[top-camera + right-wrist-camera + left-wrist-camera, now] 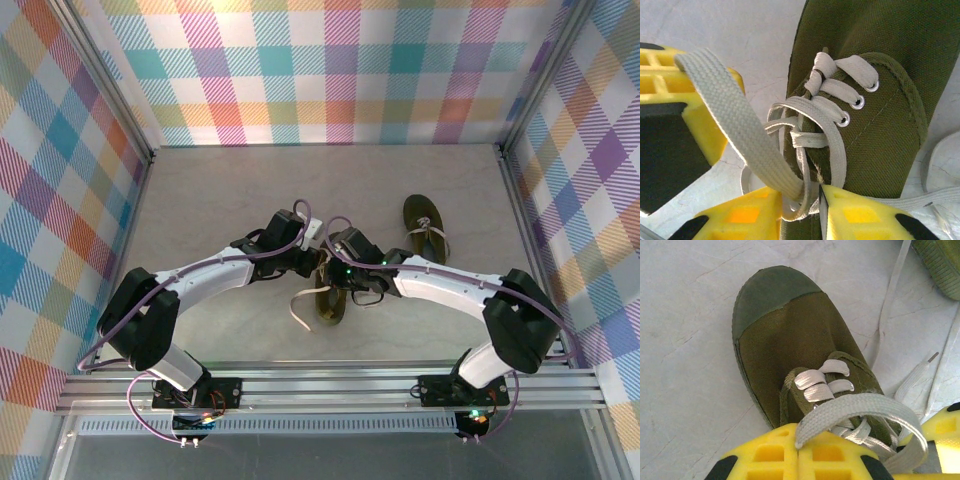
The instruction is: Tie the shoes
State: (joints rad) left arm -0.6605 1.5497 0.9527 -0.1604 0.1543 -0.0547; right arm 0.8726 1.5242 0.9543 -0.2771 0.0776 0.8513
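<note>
**Top external:** both arms are meeting over the near shoe (331,312). The left gripper (314,268) and right gripper (338,282) are working just beside each other above its lacing. The far shoe (425,228) is lying well apart.

**Left wrist:** the left gripper is clamping a lace loop (860,407) just behind the eyelets.
- Risk: a hard pull dragging the light shoe.

**Right wrist:** the right gripper's jaws are standing narrow around lace strands (805,165) at the tongue. Whether they are pinching cannot be told.
- Risk: the loop slipping free, or the wrong strand getting caught.

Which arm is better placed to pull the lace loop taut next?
Left, probably: the left pincer is shut on the lace loop above the shoe. The right pincer is at the same shoe, but its grip is unclear.
</note>
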